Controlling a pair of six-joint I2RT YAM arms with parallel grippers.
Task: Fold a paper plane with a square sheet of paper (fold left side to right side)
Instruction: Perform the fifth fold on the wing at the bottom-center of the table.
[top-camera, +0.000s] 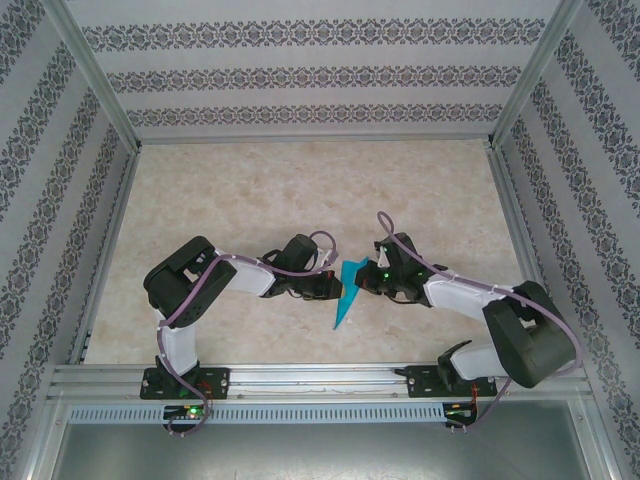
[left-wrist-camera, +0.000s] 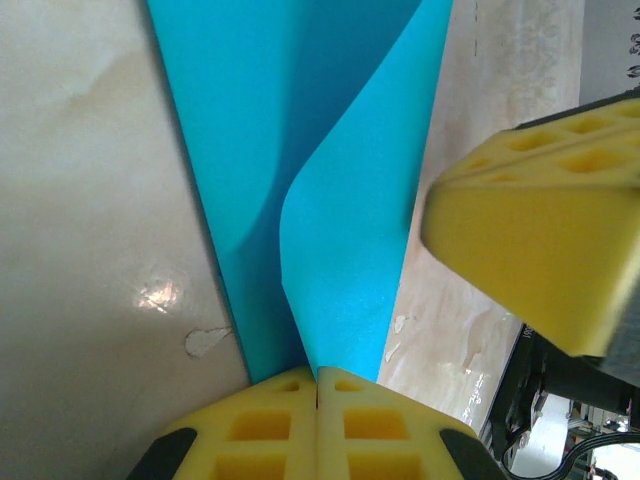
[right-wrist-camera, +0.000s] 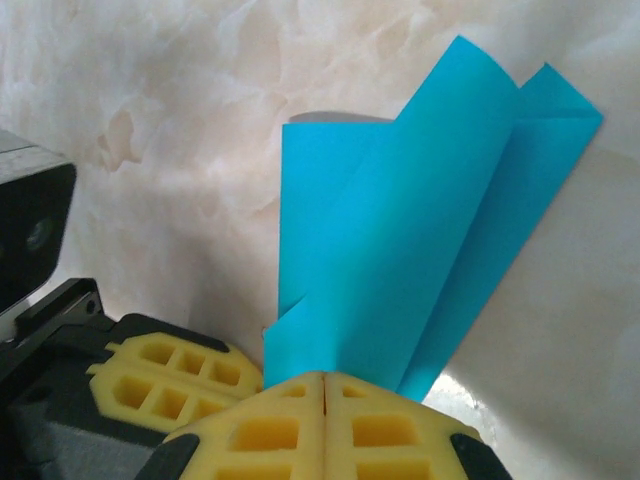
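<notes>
The left hand (left-wrist-camera: 317, 385) has its yellow pads pressed together, with the turquoise paper plane (left-wrist-camera: 330, 200) running into the seam, so it appears to pinch one edge. Opposite it, the right hand (right-wrist-camera: 325, 390) is likewise closed, its pads meeting on the other side of the folded paper. From above, the plane hangs between the two hands over the middle of the marbled worktop (top-camera: 250, 200), its pointed tip aimed at the near edge. Judging by the narrow dart shape and stacked layers, most folds look done. One flap bows up in a soft curve rather than lying flat, so a last crease or wing setting probably remains. The pads hide the exact pinch points, the tip is cut off in both wrist views, and whether the plane touches the worktop cannot be told.
</notes>
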